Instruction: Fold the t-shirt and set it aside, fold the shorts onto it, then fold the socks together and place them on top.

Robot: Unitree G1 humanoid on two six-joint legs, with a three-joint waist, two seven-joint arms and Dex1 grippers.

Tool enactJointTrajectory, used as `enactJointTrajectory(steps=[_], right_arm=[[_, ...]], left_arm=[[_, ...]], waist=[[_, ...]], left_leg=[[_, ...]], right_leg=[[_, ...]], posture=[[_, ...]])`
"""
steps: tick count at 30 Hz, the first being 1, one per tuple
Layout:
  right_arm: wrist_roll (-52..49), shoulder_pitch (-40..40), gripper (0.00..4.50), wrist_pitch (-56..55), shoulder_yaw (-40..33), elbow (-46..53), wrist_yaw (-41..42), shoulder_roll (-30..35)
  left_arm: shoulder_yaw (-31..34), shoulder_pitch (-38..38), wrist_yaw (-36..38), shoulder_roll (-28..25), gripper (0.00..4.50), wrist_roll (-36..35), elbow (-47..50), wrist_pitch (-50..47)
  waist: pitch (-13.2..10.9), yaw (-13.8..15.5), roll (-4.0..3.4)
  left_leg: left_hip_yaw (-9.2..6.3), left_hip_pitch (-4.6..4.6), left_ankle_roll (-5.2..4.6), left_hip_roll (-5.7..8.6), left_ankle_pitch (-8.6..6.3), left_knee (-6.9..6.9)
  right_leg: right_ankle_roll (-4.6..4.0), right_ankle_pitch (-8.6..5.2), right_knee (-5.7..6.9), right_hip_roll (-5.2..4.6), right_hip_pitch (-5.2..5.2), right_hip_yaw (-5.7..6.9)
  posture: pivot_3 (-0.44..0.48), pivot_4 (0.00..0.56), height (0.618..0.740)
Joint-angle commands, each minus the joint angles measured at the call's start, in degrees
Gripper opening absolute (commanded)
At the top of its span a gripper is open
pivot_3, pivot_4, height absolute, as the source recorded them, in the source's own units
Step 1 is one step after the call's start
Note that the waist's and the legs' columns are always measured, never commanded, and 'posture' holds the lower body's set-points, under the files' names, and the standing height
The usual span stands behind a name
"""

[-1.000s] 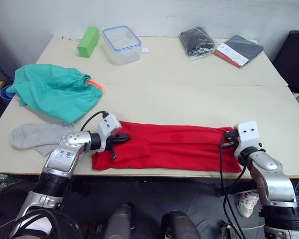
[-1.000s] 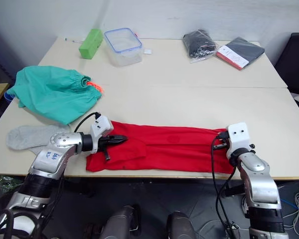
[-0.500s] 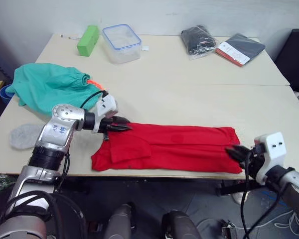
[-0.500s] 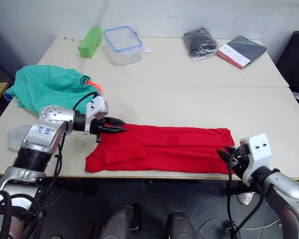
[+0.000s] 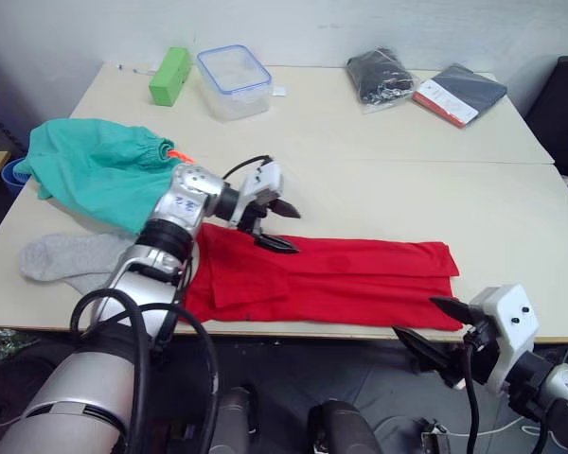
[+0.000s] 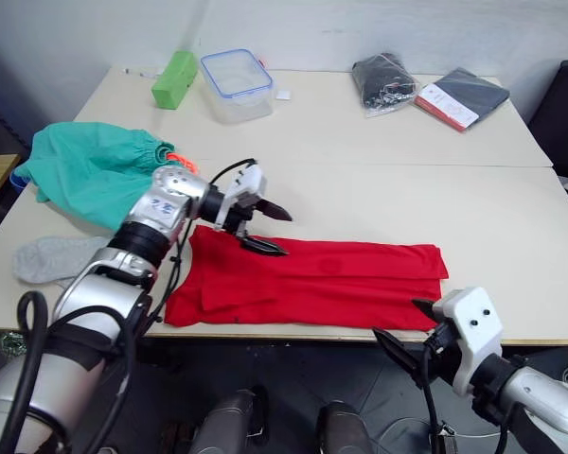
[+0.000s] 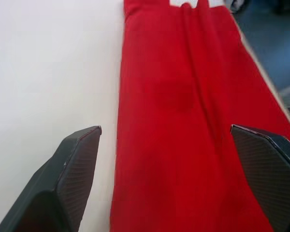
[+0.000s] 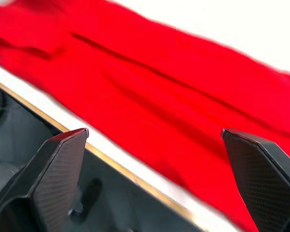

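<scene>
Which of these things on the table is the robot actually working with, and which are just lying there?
Part of the job:
t-shirt

Just lying about:
shorts
socks
green block
clear lidded box
black bagged bundle
dark flat packet

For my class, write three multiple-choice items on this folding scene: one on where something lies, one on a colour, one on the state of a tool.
1. Where do the socks lie?
A. Near the table's front left edge, beside the shorts
B. On the t-shirt
C. Inside the clear box

2. What colour is the block beside the lidded clear box?
A. Orange
B. Green
C. Black

3. How is the left tool?
A. Shut on the t-shirt
B. Shut on a sock
C. Open above the t-shirt

Answers:
1. A, the grey socks sit on bare tabletop just in front of the teal shorts.
2. B, the block at the back is bright green.
3. C, its two fingers stand apart with red cloth showing between them, gripping nothing.
</scene>
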State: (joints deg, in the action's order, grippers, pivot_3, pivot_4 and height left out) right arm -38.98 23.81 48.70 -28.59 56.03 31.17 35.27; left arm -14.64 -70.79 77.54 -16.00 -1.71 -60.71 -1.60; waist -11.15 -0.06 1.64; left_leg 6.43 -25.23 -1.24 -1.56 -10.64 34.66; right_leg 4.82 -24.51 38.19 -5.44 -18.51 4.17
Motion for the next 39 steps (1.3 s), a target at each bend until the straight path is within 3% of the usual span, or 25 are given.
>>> enactJointTrajectory(steps=[1,6,10,13,16,20,27,32,39], right_arm=[[4.9,-1.8,4.50,-3.7,3.0,-0.3,-2.4,1.0],[12.8,-11.7,4.50,-5.1,8.9,-8.9,-6.5,3.5],[15.9,-23.8,4.50,-5.3,15.4,-20.8,-2.9,8.8],[17.1,-33.4,4.50,-4.2,20.4,-31.4,0.7,11.1],[18.1,-41.7,4.50,-3.3,25.4,-41.0,4.7,11.6],[20.5,-50.2,4.50,-4.0,29.8,-51.3,7.1,10.4],[23.1,-56.0,4.50,-3.5,35.6,-60.1,13.8,10.8],[25.7,-59.1,3.29,-5.3,37.6,-64.5,14.8,9.1],[31.0,-66.4,0.81,-11.8,42.4,-73.8,19.5,8.3]], left_arm=[[0.7,-3.6,-4.9,3.4,4.49,2.0,-4.5,1.8],[3.7,-4.8,1.2,3.1,4.49,-0.7,-2.6,1.8],[4.9,0.0,11.6,-2.0,4.49,-4.4,9.3,-2.9],[3.4,6.8,14.8,-7.6,4.49,-8.9,23.9,-9.3],[2.6,13.1,15.0,-13.6,4.49,-13.6,37.6,-16.1],[3.5,19.2,13.1,-20.3,4.49,-16.0,48.4,-21.5],[7.5,27.1,7.9,-28.3,4.49,-20.6,60.2,-28.7],[9.2,29.7,4.7,-29.4,4.50,-22.2,64.6,-31.3],[10.5,30.8,0.8,-29.9,4.50,-22.4,65.8,-31.8]], waist=[[0.0,-0.1,0.01],[0.0,-1.1,0.02],[0.0,-1.7,0.00],[0.0,-2.0,-0.07],[-0.1,-1.9,-0.16],[-0.2,-1.4,-0.21],[-0.2,-1.5,-0.24],[-0.2,-1.5,-0.24],[-0.2,-1.6,-0.24]], left_leg=[[0.00,0.00,-0.02,0.00,-0.01,0.04],[0.04,0.02,0.04,-0.05,0.02,0.03],[0.10,0.01,0.11,-0.08,0.07,0.00],[0.07,0.13,0.21,-0.12,0.10,-0.05],[0.03,0.11,0.24,-0.15,0.12,-0.02],[-0.14,-0.03,0.20,-0.12,0.12,0.26],[-0.18,-0.05,0.08,-0.09,0.06,0.39],[-0.18,0.00,0.09,-0.11,0.07,0.38],[-0.14,0.02,0.09,-0.10,0.07,0.38]], right_leg=[[0.01,0.00,0.01,-0.01,0.00,-0.01],[0.00,0.00,0.11,0.01,-0.07,-0.03],[-0.08,-0.03,0.18,0.02,-0.14,-0.04],[-0.20,-0.10,0.21,0.05,-0.08,-0.06],[-0.22,-0.11,0.34,0.09,-0.11,-0.09],[-0.22,-0.11,0.44,0.08,-0.09,-0.01],[-0.19,-0.10,0.44,0.02,0.03,0.01],[-0.18,-0.10,0.46,0.04,0.05,0.02],[-0.18,-0.10,0.49,0.04,0.03,0.00]], posture=[[0.000,0.150,0.740],[0.000,0.150,0.740],[0.000,0.150,0.740],[0.000,0.150,0.740],[0.000,0.150,0.740],[0.000,0.150,0.740],[0.000,0.150,0.740],[0.000,0.150,0.740],[0.000,0.150,0.740]])
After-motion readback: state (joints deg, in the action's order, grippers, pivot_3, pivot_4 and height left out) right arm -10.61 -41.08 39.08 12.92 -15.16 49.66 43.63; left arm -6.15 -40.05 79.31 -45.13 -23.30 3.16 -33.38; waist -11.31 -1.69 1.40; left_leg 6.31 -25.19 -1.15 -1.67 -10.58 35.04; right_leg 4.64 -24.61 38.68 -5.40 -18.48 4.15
